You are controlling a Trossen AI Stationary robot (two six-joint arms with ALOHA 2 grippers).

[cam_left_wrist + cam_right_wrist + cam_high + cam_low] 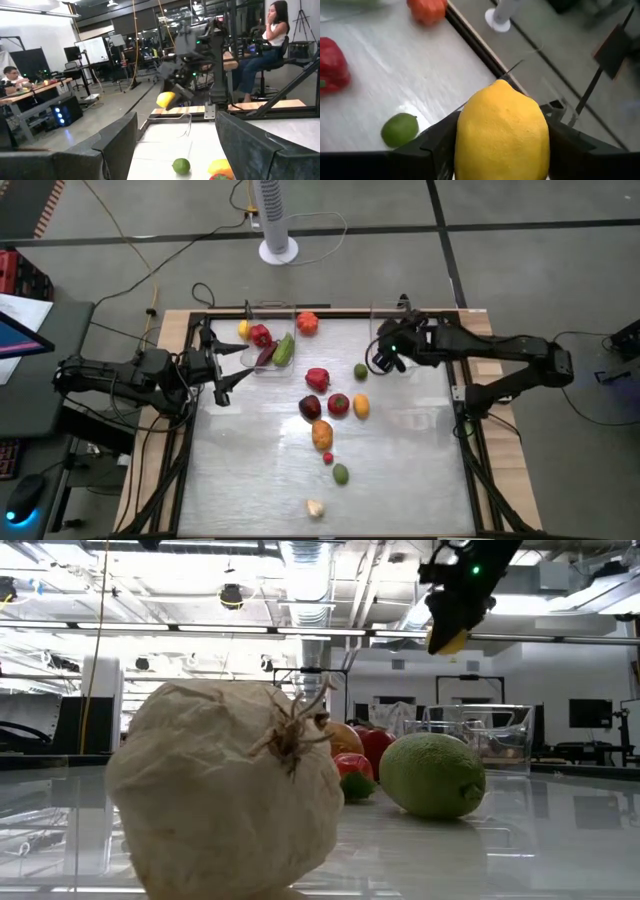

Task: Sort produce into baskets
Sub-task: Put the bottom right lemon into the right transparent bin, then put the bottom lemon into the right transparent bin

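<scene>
My right gripper (385,358) is opening around a yellow lemon (502,132), high above the table beside the right clear basket (400,315); the low view shows the lemon (447,640) over that basket (480,735). My left gripper (226,380) is open and empty at the table's left, next to the left clear basket (268,338), which holds yellow, red, maroon and green pieces. Loose produce lies about the table: an orange tomato (307,322), a red pepper (317,379), a lime (361,371) and a pale garlic (316,507). My right gripper has the lemon between its two fingers, one on each of its long sides (462,135). The fingers (455,600) slant down from above. The lemon hangs at their lower ends, lifted clear of the table, one pointed end (501,82) facing away from the wrist.
More pieces lie in a line toward the near edge: maroon (310,407), red (339,404), yellow-orange (361,406), orange (322,435) and green (340,474). A black frame (470,430) rims the table. A fan base (278,250) stands behind it. People sit in the room beyond.
</scene>
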